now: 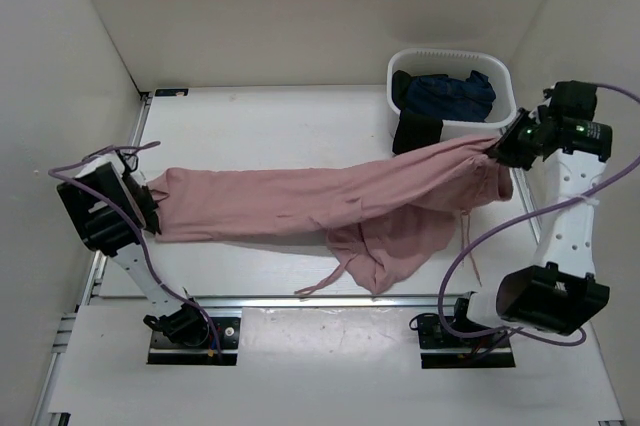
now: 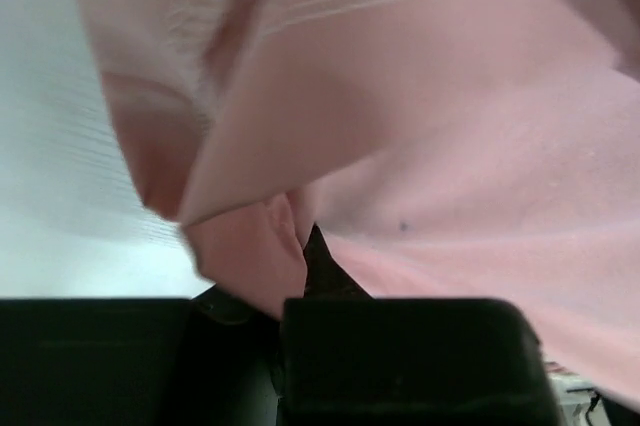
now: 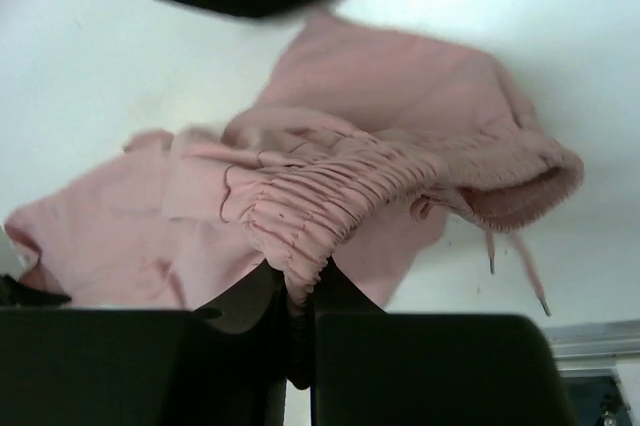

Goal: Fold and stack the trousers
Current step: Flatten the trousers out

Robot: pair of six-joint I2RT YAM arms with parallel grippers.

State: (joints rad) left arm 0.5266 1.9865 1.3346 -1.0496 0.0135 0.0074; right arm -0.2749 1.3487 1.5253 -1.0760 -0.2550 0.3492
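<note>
The trousers (image 1: pixel 300 201) lie in a long band across the middle of the bench (image 1: pixel 260 126), from the left side to the far right. The left fingers (image 1: pixel 153 207) are closed on the end of one leg at the left, and the left wrist view shows pink cloth pinched between them. The right fingers (image 1: pixel 497 150) are closed on the waistband (image 3: pixel 320 201); the right wrist view shows its gathered elastic edge squeezed between them. The second leg (image 1: pixel 385 246) is not held. It lies crumpled near the middle, toward the near side, and a thin cord (image 1: pixel 322 283) trails out of it to the left. At the far right stands a white basket (image 1: pixel 400 64) with dark blue clothes (image 1: pixel 450 96) inside, just beside the waistband.

I judge the cloth to be light, thin and very soft. It has no stiffness, so any part that is not held will sag and wrinkle, as the loose leg does. It does not look fragile or slippery, so a small pinch should carry it, but a pinch on one layer only may let the other layer drop. The best places to take hold are, I think, the thick waistband and the hem of each leg, near the corners, so that the cloth hangs flat. The thin cords could catch on the fingers, so it is better to keep away from them.
</note>
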